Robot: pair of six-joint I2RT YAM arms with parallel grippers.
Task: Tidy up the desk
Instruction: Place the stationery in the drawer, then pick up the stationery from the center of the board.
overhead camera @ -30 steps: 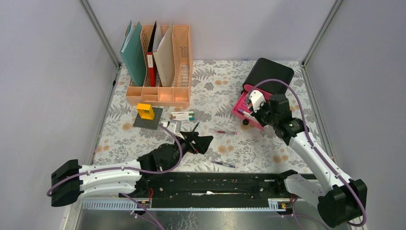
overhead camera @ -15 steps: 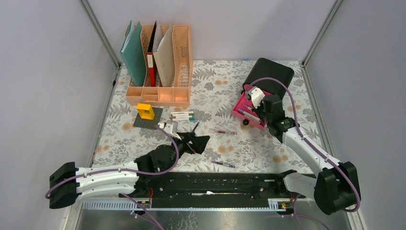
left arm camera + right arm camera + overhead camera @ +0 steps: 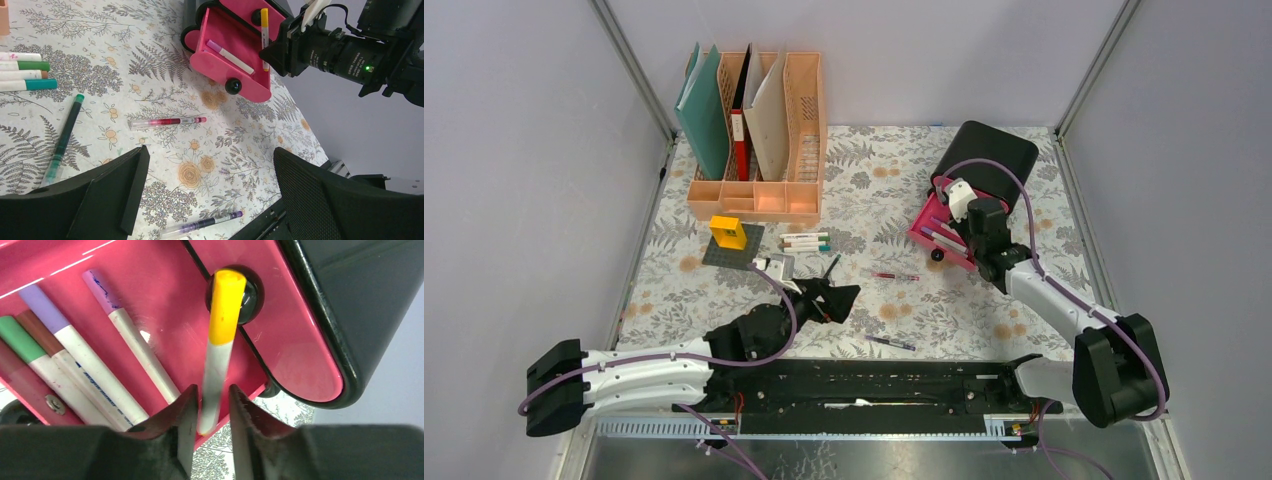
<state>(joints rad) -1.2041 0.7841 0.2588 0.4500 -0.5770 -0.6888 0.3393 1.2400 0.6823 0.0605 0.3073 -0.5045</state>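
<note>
The desk [image 3: 874, 180] is a flowered white cloth with pens scattered on it. My right gripper [image 3: 969, 222] [image 3: 212, 405] hangs over the open pink drawer [image 3: 929, 228] [image 3: 165, 300] of the black box [image 3: 989, 155]. A yellow-capped marker [image 3: 222, 320] [image 3: 264, 30] stands between its fingers with a thin gap on each side. Several markers [image 3: 75, 365] lie in the drawer. My left gripper [image 3: 836, 298] [image 3: 210, 160] is wide open and empty above the cloth. A red pen [image 3: 894, 276] [image 3: 167, 122] lies just beyond it and a purple pen [image 3: 891, 343] [image 3: 200, 226] just below.
A green pen [image 3: 833, 264] [image 3: 64, 140] and a row of markers [image 3: 805, 241] [image 3: 25, 75] lie to the left. A yellow block [image 3: 728, 232] sits on a grey plate. The peach file rack [image 3: 759, 190] stands at the back left. Grey walls close in three sides.
The right gripper has pulled in lower over the drawer, and its jaws have parted slightly around the yellow marker. The left gripper shifted a little to the left, then held still.
</note>
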